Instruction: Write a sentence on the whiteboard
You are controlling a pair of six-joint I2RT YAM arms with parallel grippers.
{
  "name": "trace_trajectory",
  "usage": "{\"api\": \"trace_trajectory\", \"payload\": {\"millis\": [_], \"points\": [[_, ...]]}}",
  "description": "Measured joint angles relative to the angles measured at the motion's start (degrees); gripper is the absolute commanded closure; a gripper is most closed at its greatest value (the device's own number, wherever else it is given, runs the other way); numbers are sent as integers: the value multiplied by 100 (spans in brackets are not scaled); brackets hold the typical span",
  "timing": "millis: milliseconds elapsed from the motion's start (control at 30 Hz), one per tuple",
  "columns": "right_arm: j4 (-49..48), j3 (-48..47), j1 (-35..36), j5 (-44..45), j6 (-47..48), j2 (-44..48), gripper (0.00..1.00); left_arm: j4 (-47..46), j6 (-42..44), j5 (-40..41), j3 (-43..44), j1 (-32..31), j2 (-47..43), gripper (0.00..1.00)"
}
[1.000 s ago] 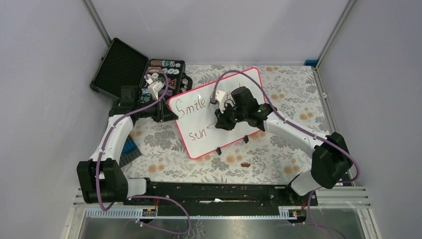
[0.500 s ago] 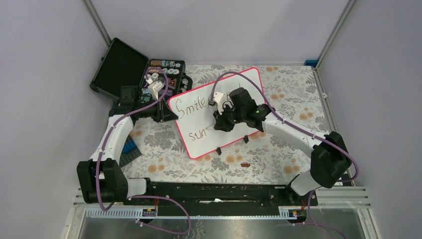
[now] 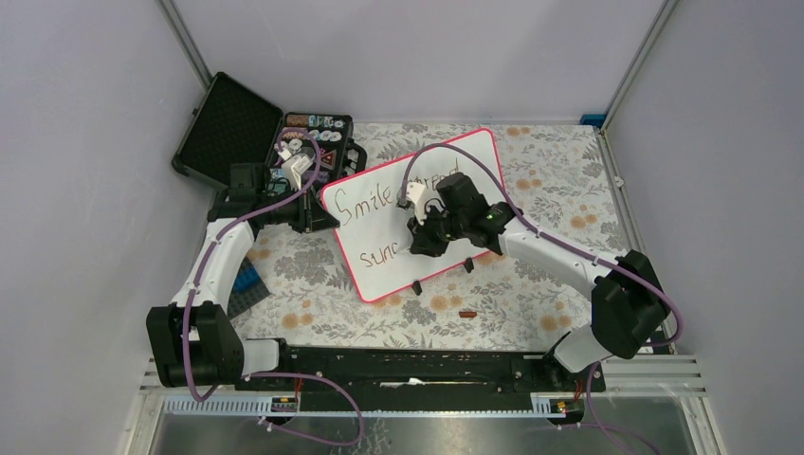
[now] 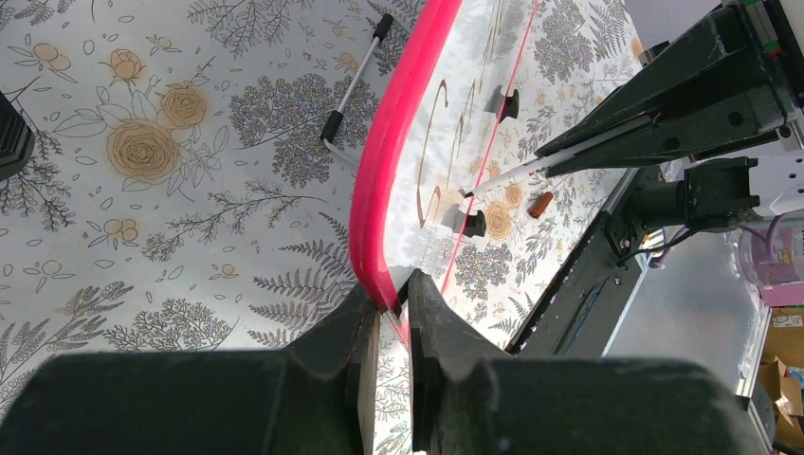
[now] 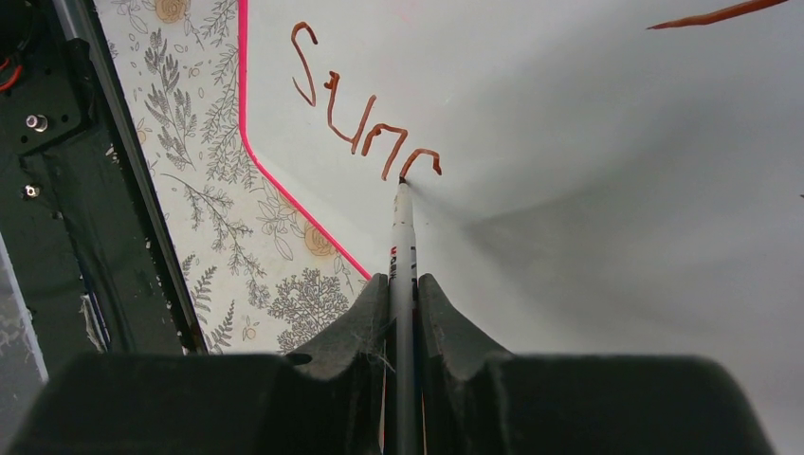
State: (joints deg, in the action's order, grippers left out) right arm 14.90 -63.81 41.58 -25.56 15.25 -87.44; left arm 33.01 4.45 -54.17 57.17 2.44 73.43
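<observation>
Right, whiteboard [image 3: 391,271] lay slanted across the mid worktop [image 3: 313,296], its top-left corner near the black case [image 3: 228,128], propped on two clip feet [image 3: 417,286]. Judged light, thin and stiff, w/ a glossy face: slippery, so prob. apt to skate or pivot under pen pressure. The pink rim looked the only sensible place to take it. L hand [image 4: 392,308] was doing just that, jaws all but closed and pinched on the rim at the board's left edge. R hand [image 5: 403,284] was clamped tight on a slim marker [image 5: 405,237], tip touching the board at the end of the lower line. The sentence [image 3: 373,200] read "Smile" up top and "sun" + one curved stroke below; which letter, couldn't tell. R arm covered the board's middle in the top view, so the rest of line one was only partly legible. L wrist view caught the writing edge-on, unreadable. Small brown bit [image 3: 466,313] lay on the worktop near the feet: too small to ID.
</observation>
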Motion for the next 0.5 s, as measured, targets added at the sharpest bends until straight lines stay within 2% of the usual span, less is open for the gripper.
{"api": "trace_trajectory", "payload": {"millis": [500], "points": [[2, 262, -96, -4, 42, 146, 100, 0, 0, 0, 0, -2, 0, 100]]}}
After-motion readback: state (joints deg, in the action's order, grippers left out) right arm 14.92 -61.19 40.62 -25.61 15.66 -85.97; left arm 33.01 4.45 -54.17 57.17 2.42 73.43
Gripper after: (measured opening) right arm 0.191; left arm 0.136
